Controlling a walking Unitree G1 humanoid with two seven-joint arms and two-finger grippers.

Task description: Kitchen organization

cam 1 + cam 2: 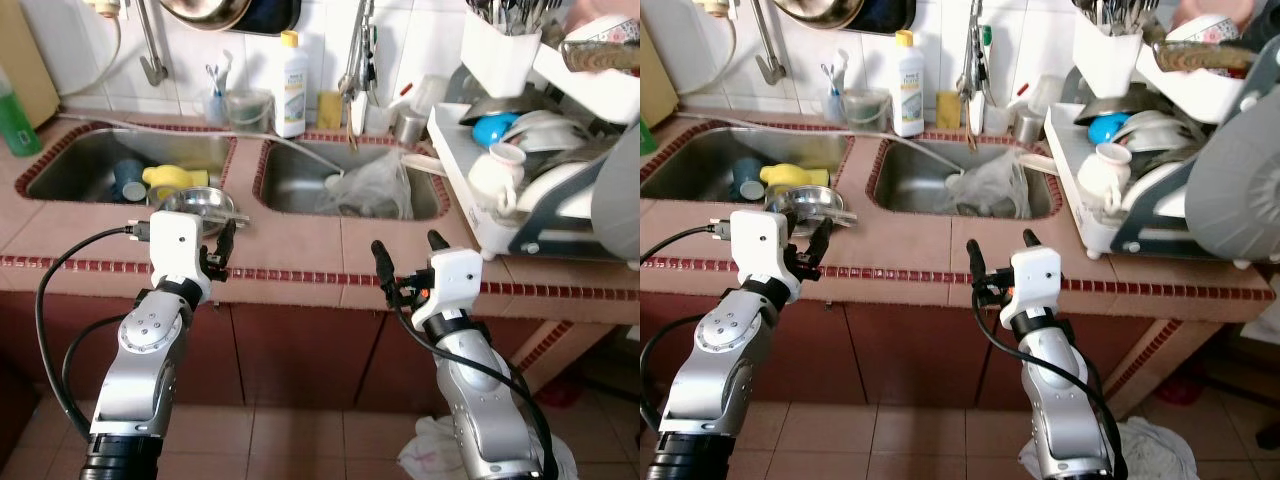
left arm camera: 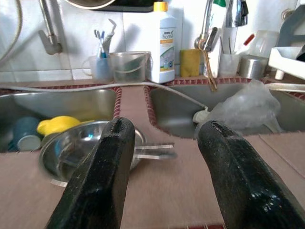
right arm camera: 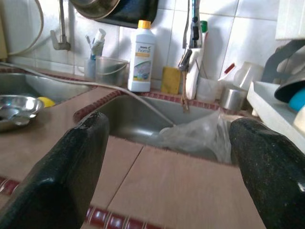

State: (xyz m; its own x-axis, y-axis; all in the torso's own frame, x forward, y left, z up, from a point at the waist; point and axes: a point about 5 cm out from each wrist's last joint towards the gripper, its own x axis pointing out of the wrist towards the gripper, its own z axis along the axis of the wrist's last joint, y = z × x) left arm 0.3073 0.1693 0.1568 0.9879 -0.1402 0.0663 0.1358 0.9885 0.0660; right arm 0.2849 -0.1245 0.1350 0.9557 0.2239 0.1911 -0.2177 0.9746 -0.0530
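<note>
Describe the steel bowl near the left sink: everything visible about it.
The steel bowl is a small, shiny, round metal dish, upright, with metal utensils in it. It sits at the front edge of the left sink, partly over the tiled counter. A flat metal utensil pokes out over its rim. The left gripper, open, hovers just before it, not touching.

A: Where does the bowl (image 1: 198,208) sit?
B: On the counter (image 1: 300,250), at the front edge of the left sink (image 1: 80,165), w/ the left gripper (image 1: 222,243) just before it.
A: And the bag (image 1: 372,187)?
B: In the right sink (image 1: 300,180). The bottle (image 1: 291,86) stands behind, btw. the two sinks. The dish rack (image 1: 470,190) is right of the right sink. The right gripper (image 1: 408,250) is at the counter's front edge.
</note>
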